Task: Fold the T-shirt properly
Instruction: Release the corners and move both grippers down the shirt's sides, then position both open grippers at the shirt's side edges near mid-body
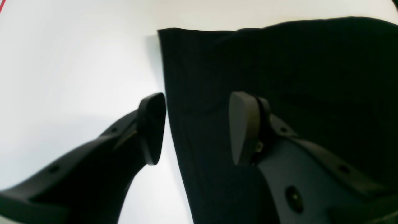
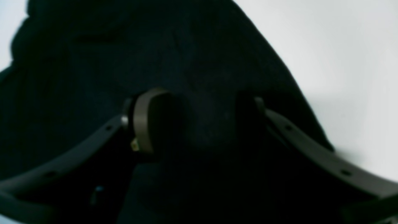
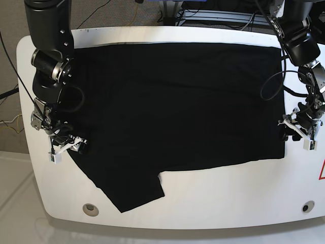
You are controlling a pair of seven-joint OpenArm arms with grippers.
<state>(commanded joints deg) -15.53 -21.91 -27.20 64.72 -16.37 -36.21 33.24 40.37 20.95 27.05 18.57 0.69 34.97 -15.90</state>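
Black T-shirt [image 3: 172, 107] spread flat on the white table [image 3: 203, 208], with 1 sleeve poking out at the front. Left gripper [image 1: 196, 127] wide open over the shirt's side edge, holding nothing; right gripper [image 2: 199, 124] also open, dark cloth between its 2 pads [image 2: 143, 121] but not pinched. Could grab just 1 layer or slip off the thin edge, then drag the shirt crooked.

No readable text or numbers, only part of a red triangle sign [image 3: 321, 172] on the white table [image 3: 203, 198]
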